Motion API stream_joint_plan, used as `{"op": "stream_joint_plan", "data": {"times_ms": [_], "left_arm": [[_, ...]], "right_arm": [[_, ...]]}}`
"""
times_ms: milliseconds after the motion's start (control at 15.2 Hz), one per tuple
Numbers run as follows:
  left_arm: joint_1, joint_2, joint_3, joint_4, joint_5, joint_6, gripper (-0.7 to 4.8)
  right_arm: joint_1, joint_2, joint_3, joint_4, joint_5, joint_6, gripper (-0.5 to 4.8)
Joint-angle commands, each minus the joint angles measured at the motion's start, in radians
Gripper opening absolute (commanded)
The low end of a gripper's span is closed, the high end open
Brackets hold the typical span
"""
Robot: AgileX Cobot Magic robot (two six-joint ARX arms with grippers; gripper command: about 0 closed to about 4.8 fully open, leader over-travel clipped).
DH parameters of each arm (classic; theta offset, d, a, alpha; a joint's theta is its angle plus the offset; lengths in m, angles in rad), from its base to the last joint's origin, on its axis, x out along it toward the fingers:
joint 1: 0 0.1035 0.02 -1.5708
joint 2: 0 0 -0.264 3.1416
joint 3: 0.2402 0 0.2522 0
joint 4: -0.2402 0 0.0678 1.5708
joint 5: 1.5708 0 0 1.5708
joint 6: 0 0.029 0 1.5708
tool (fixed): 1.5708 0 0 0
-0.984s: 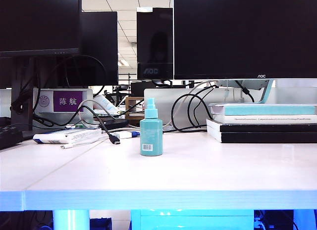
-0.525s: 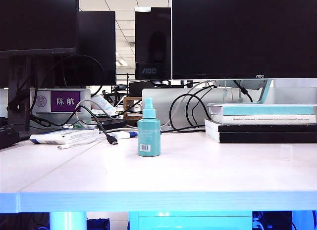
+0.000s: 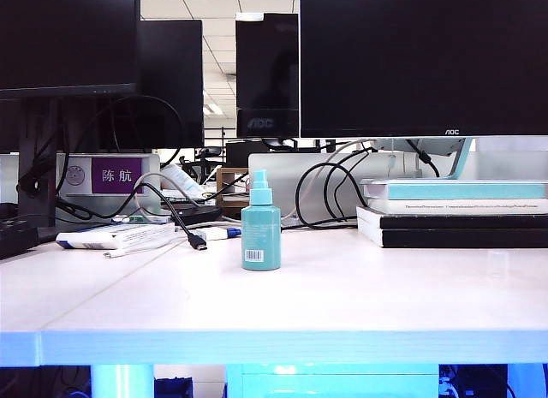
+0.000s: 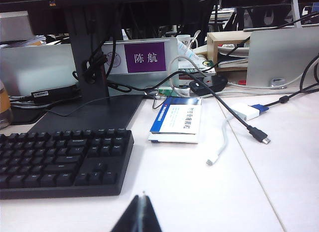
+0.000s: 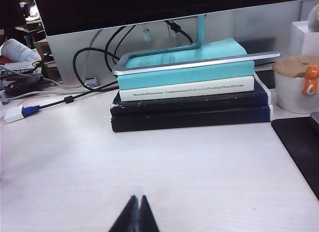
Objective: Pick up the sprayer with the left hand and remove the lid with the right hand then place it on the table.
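— Where is the sprayer (image 3: 261, 235) right now?

— We see it standing straight up near the middle of the bench (image 3: 360, 299), all by itself. Nothing is touching it. The bottle is capless up top: only the bare nozzle shows.

— So is the lid off?

— We think so. A tiny pale, see-through cap (image 5: 135, 191) sits on the bench just past the tips of the right hand (image 5: 135, 214).

— And our hands?

— The left hand (image 4: 141, 215) is high over the bench by the keyboard (image 4: 60, 162), fingers pressed tight together, gripping nothing. The right hand is in front of the stack of books (image 5: 192, 100), fingers also pinched closed and empty. Neither hand shows in the outside camera.

— What is left to do?

— Not much, we guess. The sprayer is down, the lid is down, both hands are free.
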Motion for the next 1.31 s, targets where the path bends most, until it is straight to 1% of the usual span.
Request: {"op": "stream_joint_plan", "data": {"times_ms": [66,131,262,328,394,459,656,722,787,853,918,984,1050,1181,1246,1312], "left_arm": [[0.003,-0.017,0.001,0.005,0.003,-0.003,-0.05],[0.031,-0.017,0.001,0.002,0.023,-0.003,-0.05],[0.127,-0.017,0.001,0.002,0.039,-0.003,-0.05],[0.225,-0.017,0.001,0.001,0.048,-0.003,-0.05],[0.277,-0.017,0.001,0.001,0.031,-0.003,-0.05],[0.306,-0.017,0.001,0.001,0.002,-0.004,-0.05],[0.305,-0.017,0.001,-0.016,-0.001,-0.004,-0.05],[0.305,-0.017,0.001,-0.073,0.025,-0.004,-0.05],[0.305,-0.017,0.001,-0.113,0.114,-0.003,-0.05],[0.304,-0.017,0.001,-0.105,0.201,-0.003,-0.06],[0.304,-0.017,0.001,-0.074,0.254,-0.003,-0.05],[0.304,-0.017,0.001,-0.056,0.273,-0.003,-0.05],[0.304,-0.017,0.001,-0.044,0.272,-0.003,-0.05],[0.305,-0.017,0.001,0.027,0.265,-0.003,-0.05],[0.305,-0.017,0.001,0.053,0.265,-0.004,-0.05],[0.305,-0.017,0.001,0.036,0.249,-0.003,-0.05]], "right_arm": [[-0.001,-0.012,-0.006,0.011,-0.001,0.005,0.00],[-0.013,-0.012,-0.006,0.011,-0.002,0.005,0.00],[-0.056,-0.012,-0.006,0.011,-0.005,0.005,0.00],[-0.083,-0.012,-0.006,0.011,-0.004,0.005,0.00],[-0.085,-0.012,-0.006,0.011,0.002,0.005,0.00],[-0.086,-0.012,-0.006,0.011,-0.001,0.005,0.00],[-0.086,-0.012,-0.006,0.010,0.003,0.005,0.00],[-0.085,-0.012,-0.006,-0.008,-0.001,0.005,0.00],[-0.085,-0.012,-0.006,-0.045,-0.039,0.005,0.00],[-0.085,-0.012,-0.006,-0.048,-0.092,0.005,0.00],[-0.085,-0.012,-0.006,-0.017,-0.135,0.005,0.00],[-0.087,-0.012,-0.006,0.015,-0.150,0.005,0.00],[-0.088,-0.012,-0.006,0.035,-0.147,0.004,0.00],[-0.088,-0.012,-0.006,0.076,-0.143,0.005,0.00],[-0.091,-0.012,-0.006,0.073,-0.142,0.004,0.00],[-0.127,-0.012,-0.006,0.023,-0.141,0.005,0.00]]}}
